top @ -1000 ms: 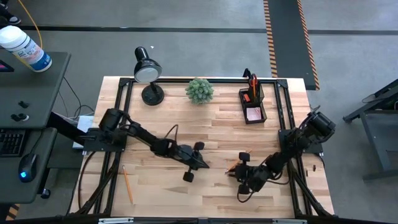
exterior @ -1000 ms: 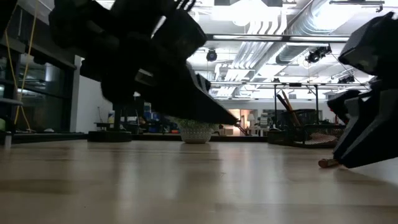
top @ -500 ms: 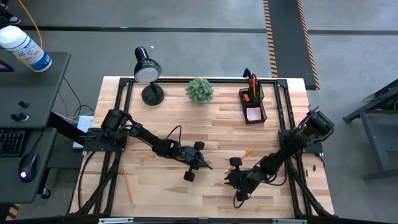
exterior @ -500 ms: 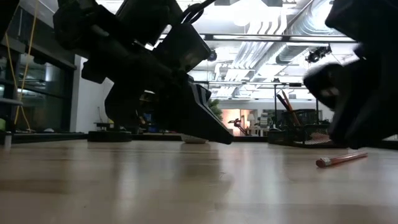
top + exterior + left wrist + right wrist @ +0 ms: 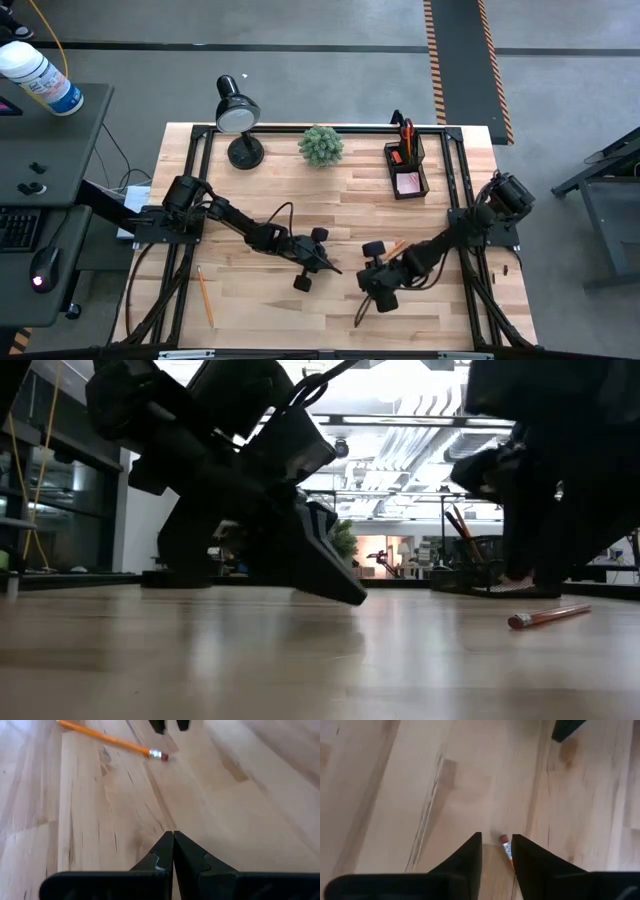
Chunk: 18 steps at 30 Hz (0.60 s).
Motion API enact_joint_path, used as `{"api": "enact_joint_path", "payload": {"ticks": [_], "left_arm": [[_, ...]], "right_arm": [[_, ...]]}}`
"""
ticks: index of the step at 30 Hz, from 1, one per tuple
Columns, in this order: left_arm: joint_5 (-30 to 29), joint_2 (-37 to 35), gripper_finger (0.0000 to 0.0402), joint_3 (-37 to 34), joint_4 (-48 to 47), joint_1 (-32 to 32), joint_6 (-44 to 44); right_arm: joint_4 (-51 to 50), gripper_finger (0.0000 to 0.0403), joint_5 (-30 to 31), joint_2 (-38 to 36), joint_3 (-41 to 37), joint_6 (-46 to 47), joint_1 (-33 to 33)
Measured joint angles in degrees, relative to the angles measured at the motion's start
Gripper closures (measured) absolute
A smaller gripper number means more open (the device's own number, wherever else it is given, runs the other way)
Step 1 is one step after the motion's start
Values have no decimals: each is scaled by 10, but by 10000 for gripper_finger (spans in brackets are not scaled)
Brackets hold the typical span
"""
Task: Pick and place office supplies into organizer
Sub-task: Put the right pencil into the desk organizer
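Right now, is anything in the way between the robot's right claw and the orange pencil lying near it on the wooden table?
Nothing visible is. The right gripper hangs right over the thin orange pencil, whose eraser end peeks out between its parted fingers. Only bare wooden table lies around it. The shut left gripper sits apart, off to the side.

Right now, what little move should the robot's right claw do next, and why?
Probably lower the right gripper straight down around the pencil and close. Its fingers stand a little apart with the pencil's eraser end showing in the gap, and the pencil lies loose on the table, not yet gripped. The left gripper waits shut nearby.
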Motion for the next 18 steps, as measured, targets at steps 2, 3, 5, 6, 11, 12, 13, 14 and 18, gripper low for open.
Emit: {"api": "enact_joint_path", "payload": {"ticks": [2, 3, 5, 6, 11, 12, 13, 14, 18], "left_arm": [[-1, 0, 401, 0, -13, 0, 7], [-2, 0, 401, 0, -18, 0, 8], [-4, 0, 401, 0, -25, 0, 8], [-4, 0, 401, 0, -26, 0, 9], [-14, 0, 401, 0, -30, 0, 12], [-14, 0, 401, 0, -30, 0, 13], [-15, 0, 401, 0, -30, 0, 13], [-15, 0, 401, 0, -30, 0, 13], [-17, 0, 401, 0, -30, 0, 13]], "right_arm": [[-3, 292, -21, 0, -6, 0, -12], [-4, 287, -27, 0, -9, 0, -17], [-4, 277, -31, 0, -13, -2, -26], [-4, 273, -35, 0, -14, -4, -30], [2, 263, -46, 0, -14, -30, -35], [1, 263, -47, 0, -14, -33, -35], [1, 263, -47, 0, -14, -35, -35], [1, 264, -47, 0, -14, -35, -35], [2, 272, -42, 0, -14, -39, -34]]}}
